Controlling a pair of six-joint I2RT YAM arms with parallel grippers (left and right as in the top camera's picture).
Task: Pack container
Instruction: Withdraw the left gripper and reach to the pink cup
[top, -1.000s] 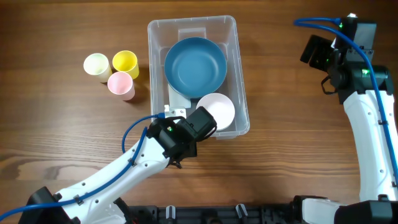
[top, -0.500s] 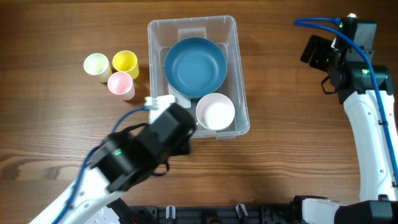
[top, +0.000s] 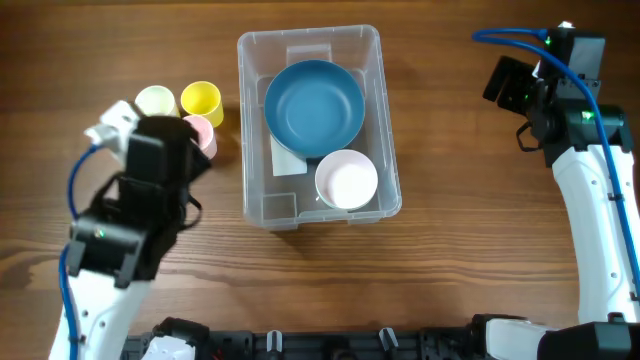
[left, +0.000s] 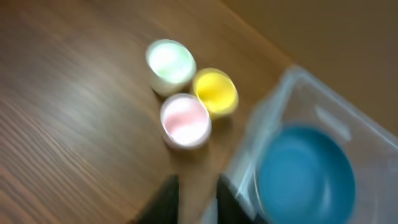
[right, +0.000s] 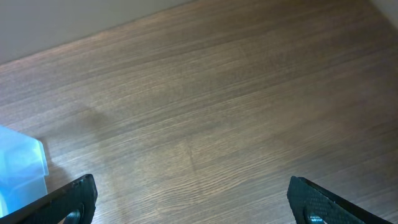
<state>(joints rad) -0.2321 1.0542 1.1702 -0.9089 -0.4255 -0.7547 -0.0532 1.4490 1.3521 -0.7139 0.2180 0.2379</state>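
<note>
Container (top: 281, 206) centred on bench (top: 450, 250), blue bowl (top: 314, 103) inside. Left claw (left: 196, 185) slightly parted, empty, near pink cup (left: 185, 119). Right claw (right: 196, 205) spread wide, empty.

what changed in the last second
The left gripper swung left from the near corner of the container to the pink cup, jaws slightly apart, empty. The blue bowl, pale pink bowl, yellow cup, pale green cup and open right gripper stayed put.
</note>
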